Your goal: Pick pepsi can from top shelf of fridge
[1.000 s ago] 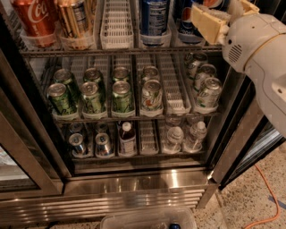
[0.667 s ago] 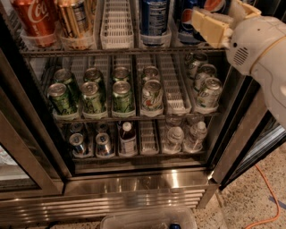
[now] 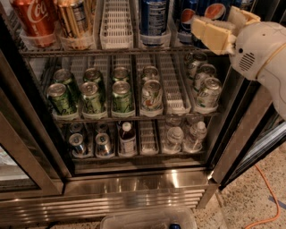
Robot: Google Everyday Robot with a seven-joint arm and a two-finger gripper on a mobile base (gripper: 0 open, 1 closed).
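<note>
My one camera shows the blue aluminium pepsi can (image 3: 216, 10) standing at the right end of the top shelf (image 3: 111, 52), a wire worktop with white slotted trays inside the steel fridge (image 3: 134, 181). My claw (image 3: 215, 22) hangs there, its blocky cream pads spread apart before the can.

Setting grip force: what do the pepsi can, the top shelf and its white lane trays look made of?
The pepsi can: thin metal, probably aluminium, with glossy blue print. The top shelf: bare silvery metal wire that glints. The lane trays: white slotted plastic, seemingly matte. The gripper is at the can, upper right.
</note>
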